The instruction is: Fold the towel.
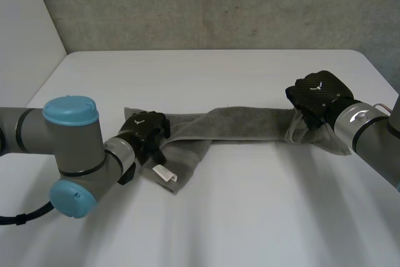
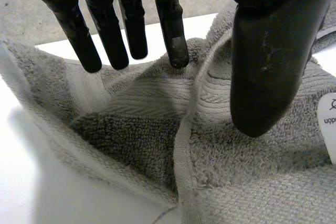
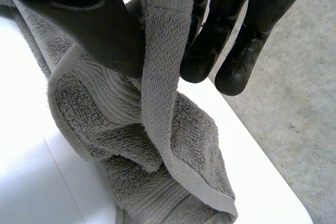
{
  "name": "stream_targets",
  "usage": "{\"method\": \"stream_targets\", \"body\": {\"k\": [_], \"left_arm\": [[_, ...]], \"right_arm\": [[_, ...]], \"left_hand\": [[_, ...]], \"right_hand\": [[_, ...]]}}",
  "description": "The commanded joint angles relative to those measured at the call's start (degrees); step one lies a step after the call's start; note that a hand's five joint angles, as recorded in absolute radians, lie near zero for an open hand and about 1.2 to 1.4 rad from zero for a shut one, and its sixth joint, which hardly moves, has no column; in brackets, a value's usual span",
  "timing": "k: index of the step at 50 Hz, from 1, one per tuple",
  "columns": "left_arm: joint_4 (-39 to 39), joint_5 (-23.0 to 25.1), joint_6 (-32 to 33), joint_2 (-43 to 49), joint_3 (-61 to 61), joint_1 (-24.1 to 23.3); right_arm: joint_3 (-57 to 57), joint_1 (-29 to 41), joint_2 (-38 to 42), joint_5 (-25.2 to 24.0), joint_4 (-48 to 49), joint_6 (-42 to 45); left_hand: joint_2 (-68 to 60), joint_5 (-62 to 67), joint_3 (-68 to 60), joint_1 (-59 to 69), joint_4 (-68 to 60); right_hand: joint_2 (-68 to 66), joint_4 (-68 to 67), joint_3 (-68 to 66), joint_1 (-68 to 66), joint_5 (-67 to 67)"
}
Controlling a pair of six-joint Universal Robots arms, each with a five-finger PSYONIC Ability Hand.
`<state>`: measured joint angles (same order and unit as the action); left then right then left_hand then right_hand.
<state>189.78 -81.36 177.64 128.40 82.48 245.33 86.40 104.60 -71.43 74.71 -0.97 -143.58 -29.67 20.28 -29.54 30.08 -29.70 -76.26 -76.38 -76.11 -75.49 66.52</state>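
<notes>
Across the white table [image 1: 219, 217] the towel [image 1: 250, 123] lay strung out, soft, light, floppy; your right hand [image 1: 317, 94] pinched one end's hem, left hand [image 1: 145, 130] lay unclenched on the other, corners looked best to grab.

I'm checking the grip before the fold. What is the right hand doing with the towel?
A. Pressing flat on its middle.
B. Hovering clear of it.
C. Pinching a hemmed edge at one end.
C: in the right wrist view the right hand pinches the hem of the towel between its thumb and fingers.
</notes>
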Motion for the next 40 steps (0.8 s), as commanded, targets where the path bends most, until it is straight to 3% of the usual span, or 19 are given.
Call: {"method": "stream_targets", "body": {"k": [1, 11, 18, 28, 36, 40], "left_arm": [[0.0, 0.2, -0.3, 1.6, -0.9, -0.3], [-2.0, 0.4, -3.8, -0.6, -0.8, -0.7], [-3.1, 0.6, -3.9, -9.3, 0.2, 0.8], [-3.5, 2.7, -2.9, -28.2, -1.1, 6.6], [-3.3, 7.1, -2.9, -39.0, -4.7, 11.8], [-3.3, 7.5, -2.1, -38.8, -5.8, 13.8]], "right_arm": [[0.1, 0.0, 0.1, 0.0, 0.0, 0.1], [-0.2, -0.1, 0.0, 0.1, 0.1, 0.1], [-1.9, -0.9, -1.7, 0.7, -0.3, -0.6], [-9.8, -3.0, -18.1, 0.5, -3.7, -8.6], [-16.0, -10.3, -20.1, -3.3, -9.7, -12.5], [-20.2, -11.1, -19.2, -4.5, -10.0, -12.8]], "left_hand": [[-13.8, 13.2, -13.9, 13.4, -13.8], [-50.3, 49.7, -50.4, 49.9, -50.3], [-50.3, 49.7, -50.5, 49.9, -50.3], [-50.3, 49.7, -50.5, 49.9, -50.3], [-50.3, 49.7, -50.5, 49.9, -50.3], [-50.3, 49.7, -50.5, 49.9, -50.3]], "right_hand": [[-3.7, -3.6, -3.9, -4.5, 3.5], [-3.7, -3.6, -3.9, -4.5, 3.5], [-3.7, -3.6, -3.9, -4.5, 3.5], [-3.7, -3.6, -3.9, -4.5, 3.5], [-3.7, -3.6, -3.9, -4.5, 3.5], [-3.7, -3.6, -3.9, -4.5, 3.5]]}}
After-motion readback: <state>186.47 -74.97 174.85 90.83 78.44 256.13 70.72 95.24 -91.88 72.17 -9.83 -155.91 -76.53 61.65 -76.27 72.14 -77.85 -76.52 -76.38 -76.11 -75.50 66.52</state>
